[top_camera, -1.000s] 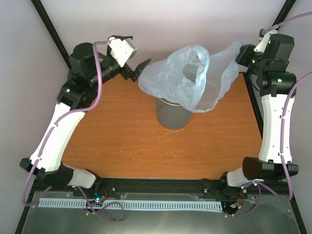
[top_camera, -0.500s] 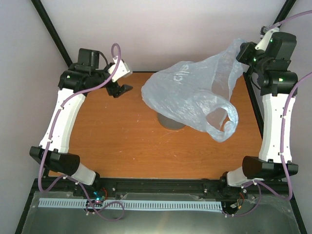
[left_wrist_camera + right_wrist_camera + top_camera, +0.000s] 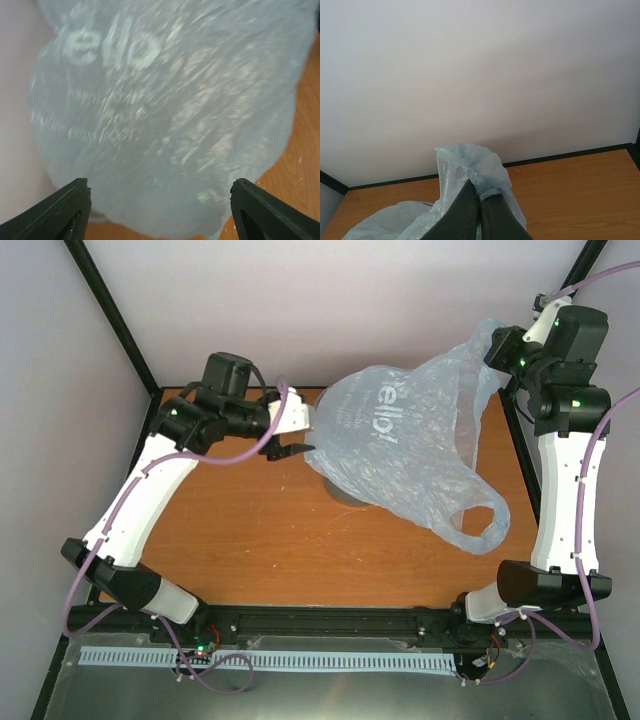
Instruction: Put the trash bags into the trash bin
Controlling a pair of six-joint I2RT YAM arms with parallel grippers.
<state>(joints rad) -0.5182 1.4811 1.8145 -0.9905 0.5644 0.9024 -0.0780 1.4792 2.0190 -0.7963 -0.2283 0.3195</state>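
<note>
With right jaws clenched on the trash bag (image 3: pixel 400 455) hanging over the trash bin (image 3: pixel 343 496) and left jaws gaping empty beside the bin, you likely next pinch the bag and lower it in.

Robot lab test cell: twin arms (image 3: pixel 140 505) bolted at wooden table (image 3: pixel 250 535), black frame (image 3: pixel 108 312), bare white walls (image 3: pixel 330 300).

- The table (image 3: pixel 230 540) has an orange-brown wood-grain top edged by a dark frame.
- The trash bin (image 3: pixel 343 496) stands on it, around the middle and toward the far side; only a grey sliver shows beneath the pale blue trash bag (image 3: pixel 400 450).
- A few pale specks dot the wood.
</note>
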